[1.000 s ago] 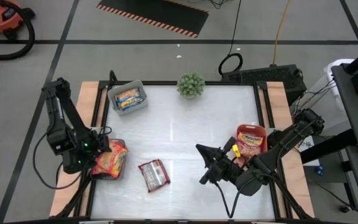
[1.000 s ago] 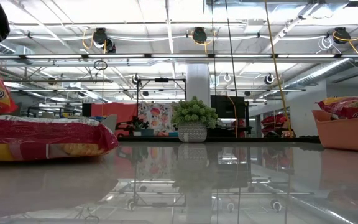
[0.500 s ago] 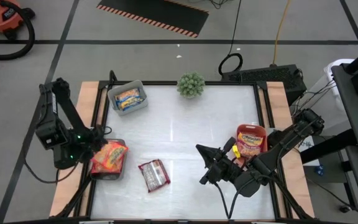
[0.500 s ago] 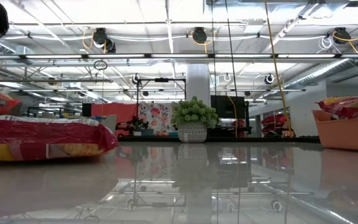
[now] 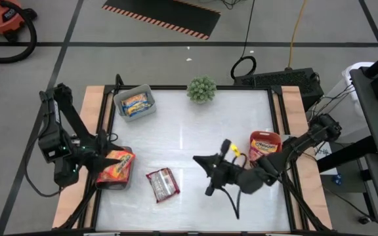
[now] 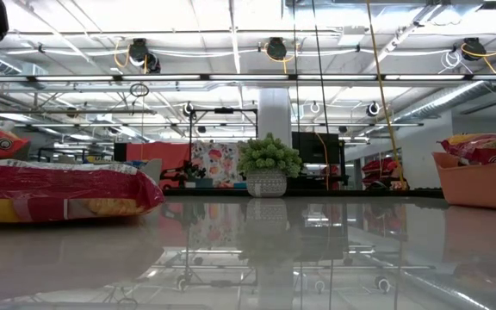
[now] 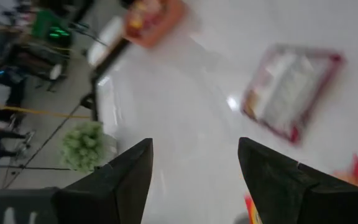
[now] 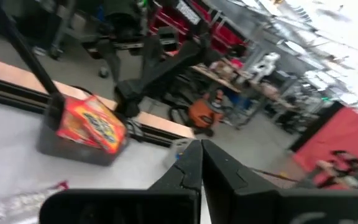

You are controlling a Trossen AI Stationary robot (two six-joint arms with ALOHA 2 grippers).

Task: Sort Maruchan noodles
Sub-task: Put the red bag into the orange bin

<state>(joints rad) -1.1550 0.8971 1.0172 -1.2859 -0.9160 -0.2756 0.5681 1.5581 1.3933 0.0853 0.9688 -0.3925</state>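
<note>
Since a moment ago, the right gripper (image 5: 207, 176) has swung inward over the table's middle, fingers (image 8: 194, 163) pressed together on nothing. One red noodle packet (image 5: 162, 184) lies loose on the white table (image 5: 195, 131), just beside the grey bin (image 5: 115, 168) holding orange packets. Another grey bin (image 5: 135, 103) and an orange bin (image 5: 265, 147) hold more packets. Left gripper (image 5: 107, 158) hovers at the near grey bin, fingers (image 7: 120, 180) spread apart, empty.
</note>
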